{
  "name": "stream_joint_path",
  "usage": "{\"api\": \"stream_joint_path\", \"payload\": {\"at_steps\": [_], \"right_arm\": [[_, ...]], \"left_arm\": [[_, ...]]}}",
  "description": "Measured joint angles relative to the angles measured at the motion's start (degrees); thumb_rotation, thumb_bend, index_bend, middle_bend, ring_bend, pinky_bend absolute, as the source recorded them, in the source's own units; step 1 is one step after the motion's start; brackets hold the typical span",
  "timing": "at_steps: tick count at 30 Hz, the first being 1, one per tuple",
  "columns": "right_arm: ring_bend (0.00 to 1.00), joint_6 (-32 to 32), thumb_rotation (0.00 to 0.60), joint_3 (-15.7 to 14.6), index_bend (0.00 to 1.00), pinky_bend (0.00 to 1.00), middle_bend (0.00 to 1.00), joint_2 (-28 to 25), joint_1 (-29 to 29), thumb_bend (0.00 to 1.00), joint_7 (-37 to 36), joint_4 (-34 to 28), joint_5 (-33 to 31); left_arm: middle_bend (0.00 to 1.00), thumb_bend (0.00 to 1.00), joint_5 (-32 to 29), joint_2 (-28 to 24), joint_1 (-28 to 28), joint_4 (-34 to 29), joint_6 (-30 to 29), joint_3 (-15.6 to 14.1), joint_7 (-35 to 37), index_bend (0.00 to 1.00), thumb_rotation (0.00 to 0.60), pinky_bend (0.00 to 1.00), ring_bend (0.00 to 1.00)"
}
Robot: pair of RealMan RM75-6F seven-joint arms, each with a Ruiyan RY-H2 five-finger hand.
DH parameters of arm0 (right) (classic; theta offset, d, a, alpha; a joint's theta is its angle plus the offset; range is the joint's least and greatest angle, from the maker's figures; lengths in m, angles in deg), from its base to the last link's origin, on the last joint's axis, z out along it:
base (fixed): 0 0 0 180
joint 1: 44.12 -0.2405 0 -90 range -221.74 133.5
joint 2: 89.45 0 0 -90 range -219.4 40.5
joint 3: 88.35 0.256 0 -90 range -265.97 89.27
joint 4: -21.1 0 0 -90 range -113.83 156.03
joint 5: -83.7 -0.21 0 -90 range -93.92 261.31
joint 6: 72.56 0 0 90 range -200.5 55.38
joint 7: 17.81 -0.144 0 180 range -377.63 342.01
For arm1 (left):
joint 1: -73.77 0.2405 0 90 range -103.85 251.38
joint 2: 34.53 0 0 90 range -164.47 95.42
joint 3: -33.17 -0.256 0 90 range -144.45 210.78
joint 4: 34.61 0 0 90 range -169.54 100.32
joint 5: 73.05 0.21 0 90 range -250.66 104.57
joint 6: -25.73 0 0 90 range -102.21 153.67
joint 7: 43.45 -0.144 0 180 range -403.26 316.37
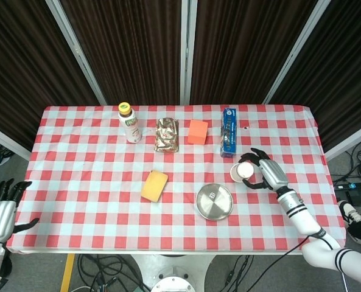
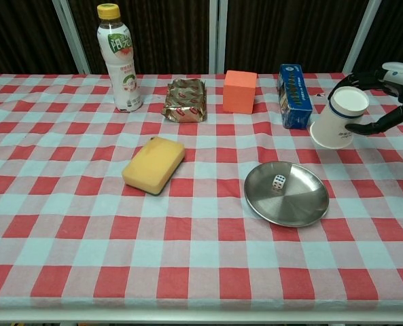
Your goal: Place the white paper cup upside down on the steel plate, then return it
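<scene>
Chest view shows the right robot hand (image 2: 384, 95) at the far right edge, its dark fingers (image 2: 368, 126) curled around a white paper cup (image 2: 338, 117) that it holds tilted above the bench (image 2: 85, 224), base up and toward the camera, mouth down and to the left, just right of a blue box (image 2: 293, 95). Below and left of the cup, well clear of it, the steel plate (image 2: 287, 194) lies flat on the red-and-white checked cloth (image 2: 208, 272) with a small white die (image 2: 277, 181) sitting on its upper part. A yellow sponge (image 2: 153, 164) lies to the left of the plate, and along the back edge stand a drink bottle with a yellow cap (image 2: 119, 57), a crumpled foil packet (image 2: 185, 99) and an orange cube (image 2: 239, 91). From the head view, the cup (image 1: 243, 172) sits between the blue box (image 1: 228, 140) and the plate (image 1: 214, 201), with the right robot hand (image 1: 268, 173) wrapped around it from the right. The left robot hand (image 1: 0, 210) hangs beyond the left edge of the bench, fingers spread and holding nothing
</scene>
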Motion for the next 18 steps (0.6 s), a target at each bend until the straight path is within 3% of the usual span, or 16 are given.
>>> {"api": "stream_joint_path", "payload": {"at_steps": [5,9,14,18], "right_arm": [[0.00,3.72,0.600,0.09,0.03,0.00,0.12,1.90,0.10,0.25,3.31,2.89,-1.41],[0.00,3.03,0.600,0.39,0.00,0.00,0.11,1.53,0.57,0.24,3.94,2.07,-1.26],[0.00,-3.47,0.600,0.79,0.00,0.00,0.11,-1.16,2.57,0.24,6.11,-1.60,0.38],[0.00,-11.59,0.600,0.75,0.00,0.00,0.11,-5.01,6.02,0.24,13.52,-6.57,1.30]], "left_arm": [[0.16,0.00,-0.12,-0.29,0.05,-0.33,-0.01,-0.03,-0.25,0.15,0.600,0.00,0.04],[0.16,0.00,-0.11,-0.33,0.09,-0.44,-0.09,-0.07,-0.30,0.15,0.600,0.00,0.04],[0.16,0.00,0.01,-0.35,-0.12,-0.44,-0.14,0.13,-0.33,0.15,0.600,0.00,0.04],[0.16,0.00,0.14,-0.16,-0.36,-0.25,-0.10,0.25,-0.57,0.15,0.600,0.00,0.04]]}}
